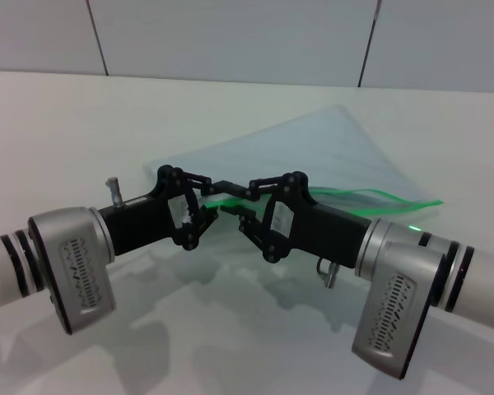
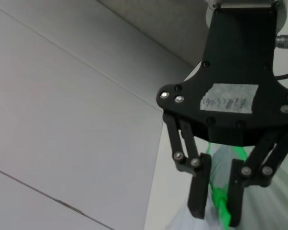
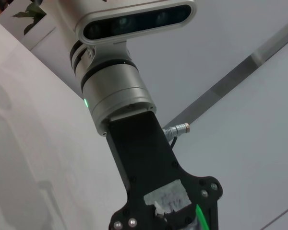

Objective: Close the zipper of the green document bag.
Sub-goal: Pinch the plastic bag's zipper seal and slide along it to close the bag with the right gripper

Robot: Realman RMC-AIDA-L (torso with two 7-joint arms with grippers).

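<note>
The green document bag is a pale translucent pouch, raised at a tilt over the white table behind my two grippers. Its zipper is a bright green strip running from the grippers out to the right. My left gripper and right gripper meet tip to tip at the strip's near end, the left shut on it and the right still closing. The left wrist view shows the right gripper with the zipper between its closing fingers. I cannot make out the slider tab.
The white table stretches to both sides of the bag. A pale panelled wall rises behind it. The right wrist view shows the left arm's wrist, camera and black gripper body.
</note>
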